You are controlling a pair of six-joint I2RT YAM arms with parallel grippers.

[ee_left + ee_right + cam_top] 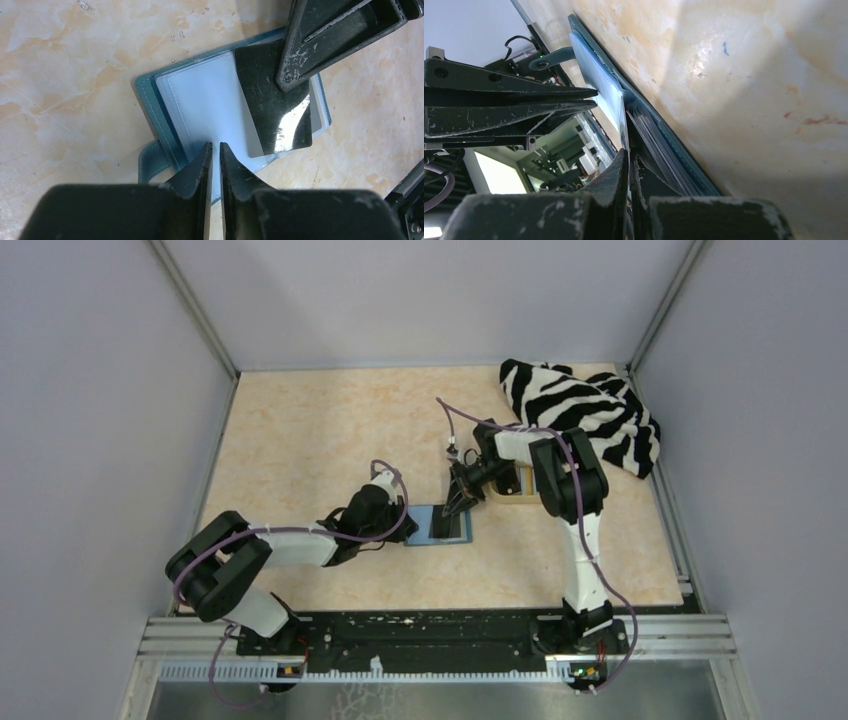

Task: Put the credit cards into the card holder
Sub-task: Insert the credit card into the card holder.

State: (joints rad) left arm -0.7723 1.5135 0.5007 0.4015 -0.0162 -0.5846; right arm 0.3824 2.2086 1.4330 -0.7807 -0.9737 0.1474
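The teal card holder (425, 527) (150, 107) lies open on the table, clear sleeves (205, 107) facing up. A shiny black credit card (272, 112) (453, 527) rests slanted over its right-hand page. My right gripper (455, 505) (630, 152) is shut on that card, which shows edge-on (624, 125) between its fingers (320, 45). The tips of my left gripper (407, 521) (214, 146) bear on the sleeve near the holder's near edge. Its jaws stand a thin slit apart with nothing between them. The holder's strap (150, 162) sticks out beside them.
A tan tray (512, 495) sits just right of the holder, mostly hidden under my right arm. A zebra-striped cloth (580, 415) is heaped in the far right corner. Grey walls close in the table on the left, the right and the back.
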